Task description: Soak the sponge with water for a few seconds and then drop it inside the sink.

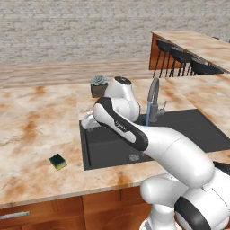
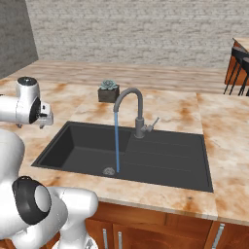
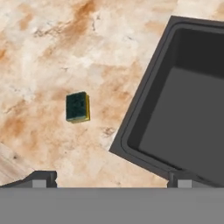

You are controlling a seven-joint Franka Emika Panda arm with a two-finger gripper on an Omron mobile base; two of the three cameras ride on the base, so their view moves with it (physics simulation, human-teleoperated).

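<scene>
The sponge lies flat on the marble counter, left of the sink's front corner, green side up. In the hand view the sponge sits left of centre, well ahead of the fingertips. My gripper hangs open above the left rim of the black sink, with nothing between its fingers. From the right base view the gripper is over the counter beside the sink. Water falls in a thin blue stream from the grey faucet toward the drain.
A dark square pot with a succulent stands on the counter behind the sink. Black bar stools line a second counter at the far right. Wooden cabinet fronts run below the counter's front edge.
</scene>
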